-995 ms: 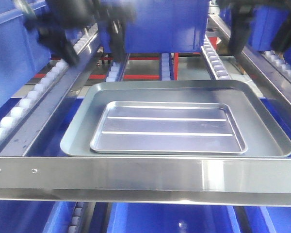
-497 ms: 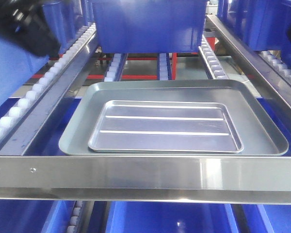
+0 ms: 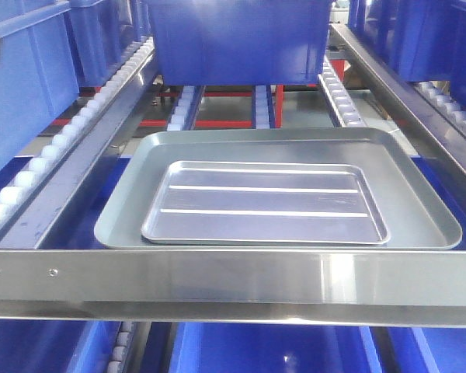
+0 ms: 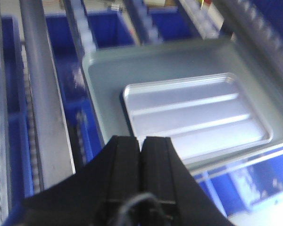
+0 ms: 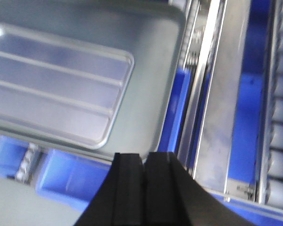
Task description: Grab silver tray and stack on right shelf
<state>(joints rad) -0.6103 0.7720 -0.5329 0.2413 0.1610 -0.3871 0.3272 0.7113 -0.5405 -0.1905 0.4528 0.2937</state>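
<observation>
The silver tray (image 3: 264, 203), shiny with two raised ridges, lies flat inside a larger dull grey-green tray (image 3: 431, 210) on the shelf ahead, just behind its broad front crossbar (image 3: 233, 281). Neither gripper shows in the front view. In the left wrist view the silver tray (image 4: 193, 115) lies ahead and to the right of my left gripper (image 4: 141, 139), which is shut, empty and raised above the shelf. In the right wrist view the silver tray (image 5: 56, 80) lies ahead and to the left of my right gripper (image 5: 145, 155), which is also shut and empty.
White roller rails (image 3: 50, 155) run along the shelf's left side, and more rollers (image 3: 338, 89) run behind the trays. A blue bin (image 3: 241, 39) stands behind the trays, and others stand at left (image 3: 23, 85) and right (image 3: 419, 39). More blue bins (image 3: 272, 350) sit below.
Both arms, hanging over the back of the shelf a second ago, have pulled out of the front view. The trays lie as before.
</observation>
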